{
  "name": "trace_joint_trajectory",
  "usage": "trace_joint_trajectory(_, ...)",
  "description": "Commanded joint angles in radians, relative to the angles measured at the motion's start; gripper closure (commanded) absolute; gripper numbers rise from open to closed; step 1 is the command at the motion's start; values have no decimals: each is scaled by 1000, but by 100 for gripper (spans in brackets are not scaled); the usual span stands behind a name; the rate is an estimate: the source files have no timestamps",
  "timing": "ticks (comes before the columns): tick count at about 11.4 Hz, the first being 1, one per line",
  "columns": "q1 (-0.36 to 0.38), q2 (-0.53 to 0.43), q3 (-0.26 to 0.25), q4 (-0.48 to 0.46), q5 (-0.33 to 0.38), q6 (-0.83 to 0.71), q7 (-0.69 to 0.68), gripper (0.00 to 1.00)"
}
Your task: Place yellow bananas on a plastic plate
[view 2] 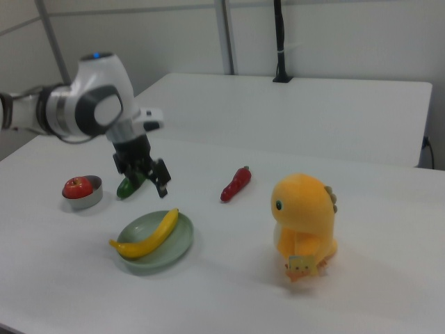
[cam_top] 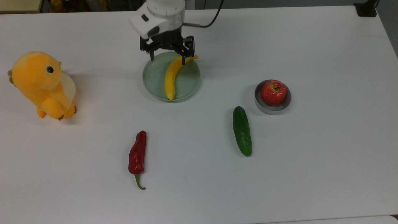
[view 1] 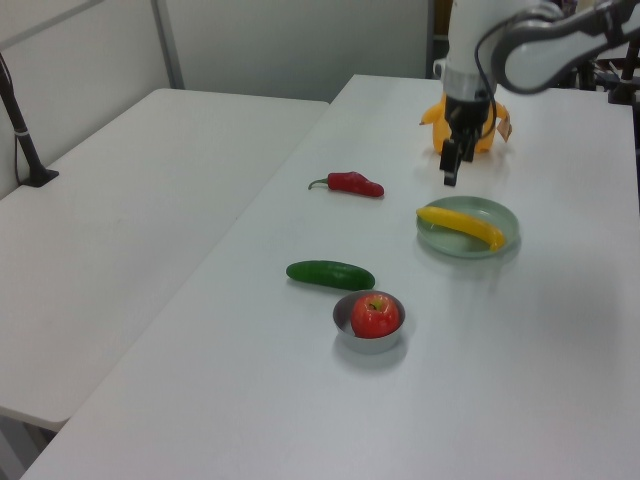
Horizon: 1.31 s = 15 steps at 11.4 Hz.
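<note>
Top view, near to far: red chili (cam_top: 137,154) and cucumber (cam_top: 242,130) on the surface (cam_top: 311,174), then the plastic plate (cam_top: 152,82) w/ the yellow banana (cam_top: 171,78) lying across it, stem end over the far rim. Gripper (cam_top: 168,56) hangs above, fingers (cam_top: 184,59) apart, empty. Step looks like retreat: go straight up, don't clip the stem.

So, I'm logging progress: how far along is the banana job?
Placing looks done: the yellow banana lies in the plastic plate, one end overhanging the rim. The gripper is open, empty and above the plate. Nothing is in hand; at most, the arm pulling clear is left.
</note>
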Motion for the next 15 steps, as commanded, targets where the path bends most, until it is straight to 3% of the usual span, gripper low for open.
trace_joint_trajectory(1, 24, -34, -10, 111, 5, -127, 50, 0)
trace_joint_trajectory(4, 14, -99, -8, 120, 5, -130, 55, 0)
trace_joint_trajectory(8, 19, -106, -8, 200, 8, -258, 52, 0)
trace_joint_trajectory(11, 14, -119, -36, 200, 115, -250, 51, 0)
trace_joint_trajectory(15, 25, -119, -41, 196, 110, -250, 41, 0)
